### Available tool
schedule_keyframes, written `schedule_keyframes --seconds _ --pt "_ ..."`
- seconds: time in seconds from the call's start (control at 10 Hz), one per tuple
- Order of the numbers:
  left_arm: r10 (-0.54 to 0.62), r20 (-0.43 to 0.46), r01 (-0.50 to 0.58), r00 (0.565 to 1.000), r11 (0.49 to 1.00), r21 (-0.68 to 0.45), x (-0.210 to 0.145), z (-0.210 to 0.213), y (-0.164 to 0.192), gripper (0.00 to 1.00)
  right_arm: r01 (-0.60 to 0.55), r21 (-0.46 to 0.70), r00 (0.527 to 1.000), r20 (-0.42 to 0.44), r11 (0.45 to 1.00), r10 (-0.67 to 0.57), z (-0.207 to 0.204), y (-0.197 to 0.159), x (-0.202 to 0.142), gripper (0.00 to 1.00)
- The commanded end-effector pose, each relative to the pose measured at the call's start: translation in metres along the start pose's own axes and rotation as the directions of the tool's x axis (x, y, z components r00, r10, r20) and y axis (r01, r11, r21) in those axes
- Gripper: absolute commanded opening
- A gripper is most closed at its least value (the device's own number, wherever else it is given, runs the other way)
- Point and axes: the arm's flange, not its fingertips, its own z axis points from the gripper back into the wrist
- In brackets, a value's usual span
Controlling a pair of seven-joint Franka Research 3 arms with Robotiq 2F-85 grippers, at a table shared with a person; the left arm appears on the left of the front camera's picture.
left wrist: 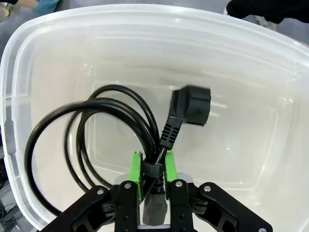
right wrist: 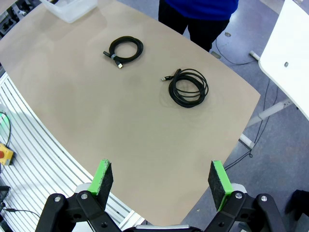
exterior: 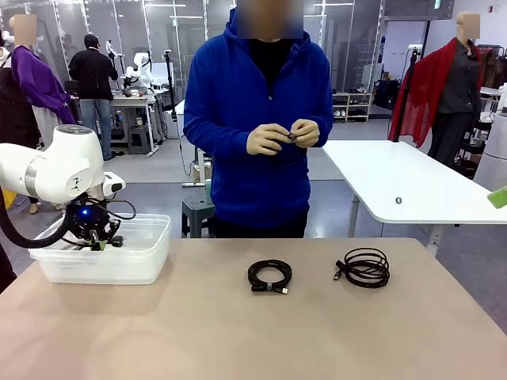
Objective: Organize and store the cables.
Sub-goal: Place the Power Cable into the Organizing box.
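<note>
My left gripper [exterior: 98, 240] hangs inside a clear plastic bin [exterior: 154, 237] at the table's left. Seen from the left wrist, its green pads [left wrist: 137, 169] press on both sides of a thick black power cable [left wrist: 96, 112] at its tie. That coil dangles over the bin floor and its chunky plug [left wrist: 190, 104] looks blurred. Two thinner coiled cables lie on the table: one mid-table [exterior: 269, 276] [right wrist: 125, 50] and one to its right [exterior: 364, 267] [right wrist: 188, 89]. My right gripper [right wrist: 161, 176] stands open high above the table's near edge, holding nothing.
A person in a blue hoodie stands at the far side, both bare hands [exterior: 281, 136] fiddling with something small at chest height. The bin's walls [left wrist: 241, 58] surround my left fingers. A white table [exterior: 412, 182] stands behind on the right.
</note>
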Motion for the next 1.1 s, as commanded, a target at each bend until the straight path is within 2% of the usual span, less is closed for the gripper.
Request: schedule_keyframes --seconds 0.0,0.1,0.2,0.7,0.8,0.9,1.0 --pt "0.027 -0.015 -0.027 1.000 1.000 -0.003 0.003 0.003 0.001 0.37 0.000 0.000 1.000 -0.002 1.000 0.000 0.000 0.000 0.000 1.00" --pt "0.026 -0.014 -0.026 1.000 1.000 -0.003 0.003 0.004 0.001 0.42 0.000 0.000 1.000 -0.002 1.000 0.000 0.000 0.000 0.000 1.00" --pt "0.026 -0.011 -0.026 1.000 1.000 -0.008 0.002 0.006 0.001 0.52 0.000 0.000 1.000 -0.002 1.000 0.000 0.000 0.000 0.000 1.00" --pt "0.031 0.010 -0.031 0.999 0.998 -0.052 -0.004 0.016 0.008 0.86 0.000 0.000 1.000 -0.002 1.000 0.000 0.000 0.000 0.000 1.00" --pt "0.029 0.012 -0.028 1.000 0.998 -0.056 -0.005 0.017 0.009 0.95 0.000 0.000 1.000 -0.002 1.000 0.000 0.000 0.000 0.000 1.00" --pt "0.020 0.013 -0.020 1.000 0.998 -0.064 -0.007 0.020 0.010 1.00 0.000 0.000 1.000 -0.002 1.000 0.000 0.000 0.000 0.000 1.00" --pt "-0.013 0.047 0.017 0.999 0.996 -0.086 -0.013 0.027 0.012 1.00 0.000 0.000 1.000 -0.002 1.000 0.000 0.000 0.000 0.000 1.00"
